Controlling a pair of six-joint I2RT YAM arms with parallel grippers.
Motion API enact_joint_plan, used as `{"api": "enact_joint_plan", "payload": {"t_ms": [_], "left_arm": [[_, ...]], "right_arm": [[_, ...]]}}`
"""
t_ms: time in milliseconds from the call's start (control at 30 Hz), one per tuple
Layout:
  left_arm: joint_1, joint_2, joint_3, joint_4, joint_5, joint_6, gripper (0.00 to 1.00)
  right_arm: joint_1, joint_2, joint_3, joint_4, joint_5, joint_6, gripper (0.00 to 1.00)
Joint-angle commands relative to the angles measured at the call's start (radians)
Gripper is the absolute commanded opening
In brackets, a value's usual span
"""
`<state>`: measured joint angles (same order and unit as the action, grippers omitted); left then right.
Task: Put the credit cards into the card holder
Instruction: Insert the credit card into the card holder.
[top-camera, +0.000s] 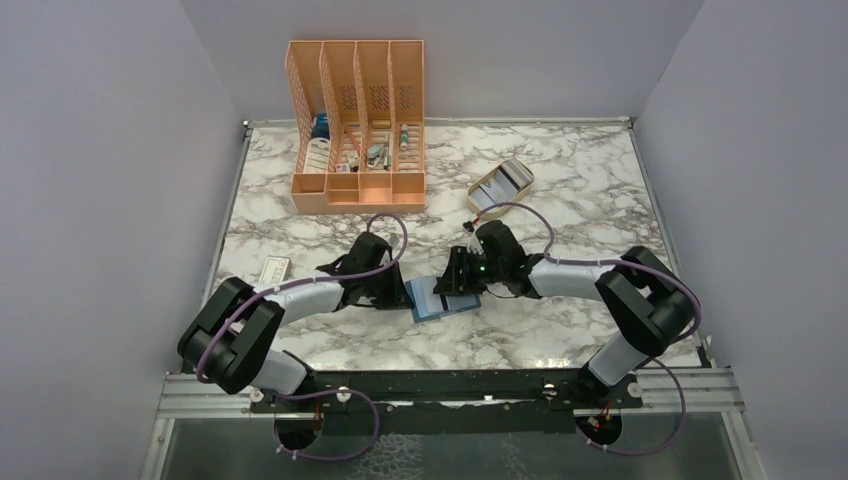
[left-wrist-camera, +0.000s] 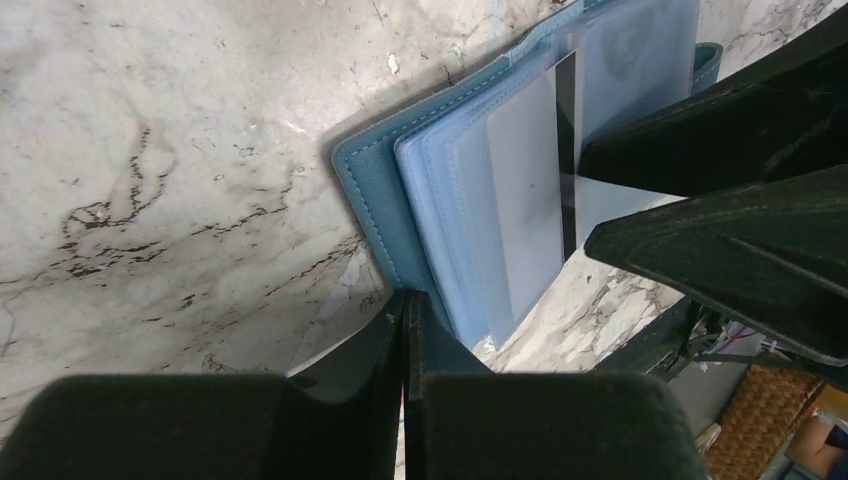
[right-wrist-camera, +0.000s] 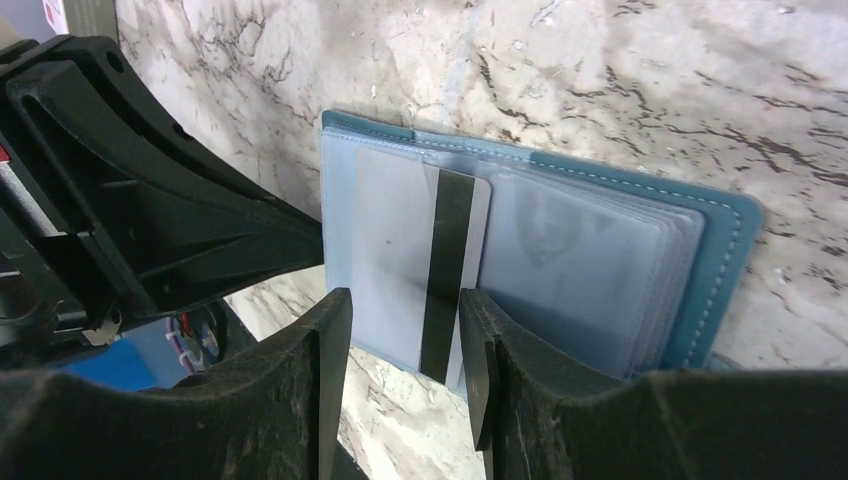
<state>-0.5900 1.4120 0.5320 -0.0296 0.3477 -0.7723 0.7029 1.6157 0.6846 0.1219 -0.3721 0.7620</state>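
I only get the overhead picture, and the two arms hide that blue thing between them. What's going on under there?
Observer: The right wrist view shows the card holder lying open. A pale card with a dark stripe seems to be partly inside a clear sleeve.
Operator: Is the right pincer squeezing that card?
Observer: No. The right pincer is open, with its fingers apart over the card's near edge.
Operator: And the left one?
Observer: The left wrist view shows the left pincer shut, its tips at the holder's teal edge. I cannot tell whether it clamps the cover.
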Motion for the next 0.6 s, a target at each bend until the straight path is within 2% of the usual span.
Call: {"api": "enact_joint_plan", "payload": {"t_ms": [0, 167, 567], "left_arm": [[-0.002, 0.026, 0.002, 0.011, 0.014, 0.008, 0.06], [-0.002, 0.03, 0.016, -0.009, 0.003, 0.015, 0.06], [-0.001, 0.048, 0.08, -0.055, -0.028, 0.036, 0.08]], "right_arm": [[0.016, 0.039, 0.003, 0.049, -0.072, 0.001, 0.45], [0.023, 0.001, -0.034, 0.139, -0.113, 0.027, 0.45], [0.023, -0.028, -0.048, 0.161, -0.143, 0.006, 0.45]]}}
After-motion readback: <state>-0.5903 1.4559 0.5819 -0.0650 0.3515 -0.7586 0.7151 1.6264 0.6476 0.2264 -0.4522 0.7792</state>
